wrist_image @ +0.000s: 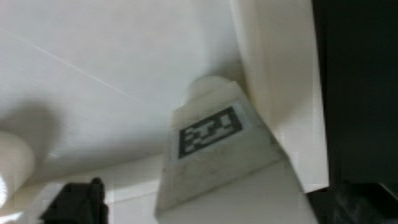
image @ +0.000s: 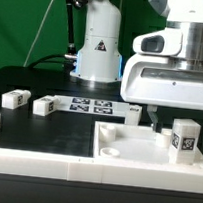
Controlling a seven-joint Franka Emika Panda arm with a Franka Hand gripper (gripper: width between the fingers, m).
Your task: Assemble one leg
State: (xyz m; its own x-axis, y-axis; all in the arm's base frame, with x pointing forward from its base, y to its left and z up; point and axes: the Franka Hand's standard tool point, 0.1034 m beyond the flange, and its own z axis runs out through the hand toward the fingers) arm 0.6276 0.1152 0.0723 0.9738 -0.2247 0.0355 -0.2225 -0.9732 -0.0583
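Exterior view shows the pincer (image: 151,122) (grip state unclear) above the panel (image: 135,148), beside an upright leg (image: 183,138), two spare blocks (image: 15,99) lying close together on the worktop (image: 56,130).

Ext. cam low at table edge, facing arm base; wrist cam close above, both showing leg (image: 183,138) (wrist_image: 222,160).

surface: black table (image: 47,129) | backdrop: green screen (image: 22,22) | light: even
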